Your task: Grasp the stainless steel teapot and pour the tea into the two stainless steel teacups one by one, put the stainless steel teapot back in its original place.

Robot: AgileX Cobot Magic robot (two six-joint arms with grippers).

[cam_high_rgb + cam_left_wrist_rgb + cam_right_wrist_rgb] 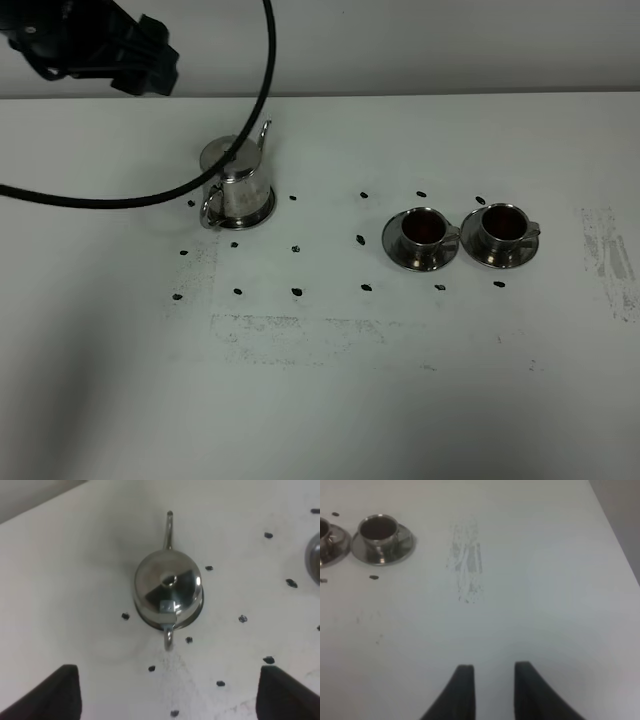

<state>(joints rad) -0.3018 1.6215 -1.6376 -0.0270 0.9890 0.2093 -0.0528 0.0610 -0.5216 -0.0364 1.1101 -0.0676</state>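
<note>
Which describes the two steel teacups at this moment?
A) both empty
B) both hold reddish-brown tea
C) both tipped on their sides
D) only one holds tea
B: in the high view the left teacup and the right teacup each stand upright on a saucer with dark reddish liquid inside, while the teapot sits on its base.

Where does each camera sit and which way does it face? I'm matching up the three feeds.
Exterior high: mounted high, looking down on the table, teapot and two cups; a dark arm and cable show top left.
Left wrist: above the teapot, looking down; both fingertips spread wide.
Right wrist: well above bare table, facing mostly bare table, with the cups at the upper left edge; its fingertips stand slightly apart.
Shared: the teapot in exterior and left wrist; the right cup in exterior and right wrist.
</note>
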